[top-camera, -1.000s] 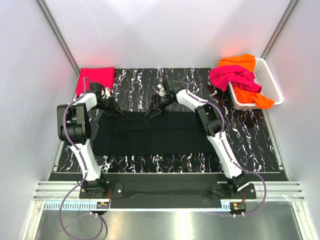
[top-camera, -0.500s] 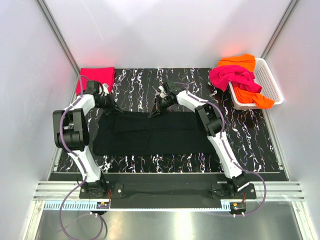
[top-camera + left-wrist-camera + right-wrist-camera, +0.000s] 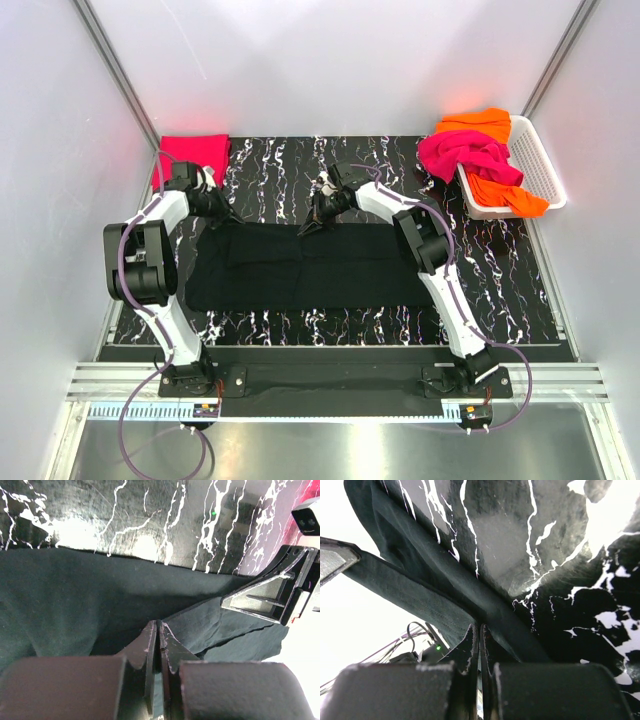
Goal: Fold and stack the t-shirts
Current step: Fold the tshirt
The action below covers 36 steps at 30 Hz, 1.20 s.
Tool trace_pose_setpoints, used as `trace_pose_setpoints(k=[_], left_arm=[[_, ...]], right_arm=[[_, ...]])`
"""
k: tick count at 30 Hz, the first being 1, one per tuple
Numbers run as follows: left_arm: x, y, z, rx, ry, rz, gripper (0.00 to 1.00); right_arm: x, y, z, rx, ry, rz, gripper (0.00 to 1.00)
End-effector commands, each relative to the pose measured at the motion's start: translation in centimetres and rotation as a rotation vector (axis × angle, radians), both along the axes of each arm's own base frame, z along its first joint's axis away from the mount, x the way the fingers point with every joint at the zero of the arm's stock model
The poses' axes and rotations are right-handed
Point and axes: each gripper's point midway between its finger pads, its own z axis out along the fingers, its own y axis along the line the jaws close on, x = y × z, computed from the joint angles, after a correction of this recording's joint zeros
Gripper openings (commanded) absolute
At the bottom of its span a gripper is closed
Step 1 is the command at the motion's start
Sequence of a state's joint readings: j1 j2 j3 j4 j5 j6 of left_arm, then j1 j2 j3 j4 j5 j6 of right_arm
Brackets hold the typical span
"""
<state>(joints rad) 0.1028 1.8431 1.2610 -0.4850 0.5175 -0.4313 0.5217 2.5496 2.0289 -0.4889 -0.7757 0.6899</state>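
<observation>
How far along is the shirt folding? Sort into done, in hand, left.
Done: the red-pink shirt lies folded at the far-left corner. In hand: left gripper and right gripper pinch the far edge of the black shirt. Left: magenta shirt and orange shirt, heaped on the basket.

Robot lab test cell: plain white enclosure walls (image 3: 340, 60), aluminium framing struts (image 3: 117, 70), black marbled tabletop (image 3: 350, 325), arm bases (image 3: 185, 378) bolted to slotted rail (image 3: 560, 381), exposed cabling (image 3: 121, 440).
</observation>
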Motion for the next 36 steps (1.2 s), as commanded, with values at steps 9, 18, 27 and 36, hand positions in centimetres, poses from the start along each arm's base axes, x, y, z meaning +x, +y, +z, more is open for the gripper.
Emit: trace_pose_setpoints(k=[9, 18, 27, 36], left_arm=[[1.7, 1.0, 0.5, 0.031, -0.105, 0.052, 0.12], [0.2, 5.4, -1.6, 0.316, 0.001, 0.100, 0.38], [-3.0, 1.5, 3.6, 0.197, -0.090, 0.047, 0.44], [-2.5, -4.9, 0.4, -0.119, -0.030, -0.107, 0.38]], right_arm=[[0.7, 0.1, 5.2, 0.064, -0.130, -0.012, 0.00], [1.1, -0.3, 3.3, 0.032, -0.106, -0.016, 0.22], [-0.2, -2.7, 5.6, -0.070, -0.194, 0.029, 0.41], [0.2, 2.4, 8.8, 0.094, -0.190, 0.123, 0.38]])
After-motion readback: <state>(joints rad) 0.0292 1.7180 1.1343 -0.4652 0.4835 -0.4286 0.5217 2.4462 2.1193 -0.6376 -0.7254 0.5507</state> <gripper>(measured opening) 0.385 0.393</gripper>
